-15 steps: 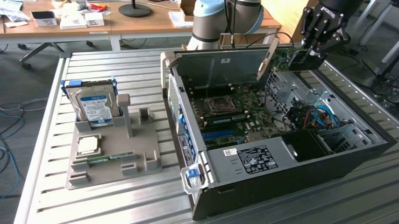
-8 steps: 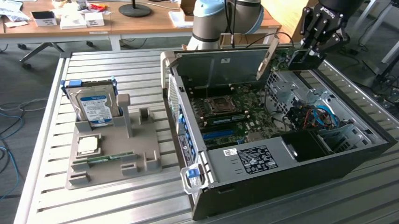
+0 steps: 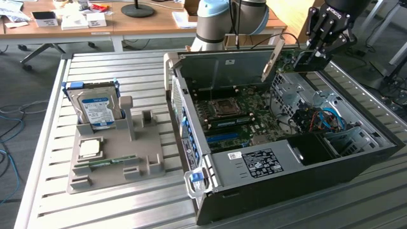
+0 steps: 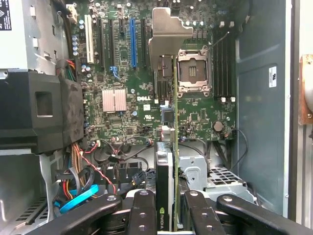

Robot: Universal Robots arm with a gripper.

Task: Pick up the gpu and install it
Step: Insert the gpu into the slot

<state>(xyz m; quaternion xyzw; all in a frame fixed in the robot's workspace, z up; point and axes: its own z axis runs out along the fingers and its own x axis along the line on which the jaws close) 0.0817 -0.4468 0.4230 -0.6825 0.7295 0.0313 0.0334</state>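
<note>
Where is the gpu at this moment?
In the exterior view, the gpu is held in the gripper above the open computer case, at its far corner on the view's right.

Work surface: a slatted aluminium table (image 3: 114, 210), pale grey, its ribs running across the exterior view from left to right, under even, diffuse light with no hard shadows. Behind it stands a wooden desk (image 3: 140, 25) on a white frame, carrying small white boxes (image 3: 76, 20), loose papers (image 3: 13, 14) and a black round stand base (image 3: 138, 10); a castored chair base (image 3: 39, 51) sits beneath it. The floor (image 3: 28, 90) is grey, with blue cables (image 3: 6, 119) trailing at the exterior view's left.
</note>
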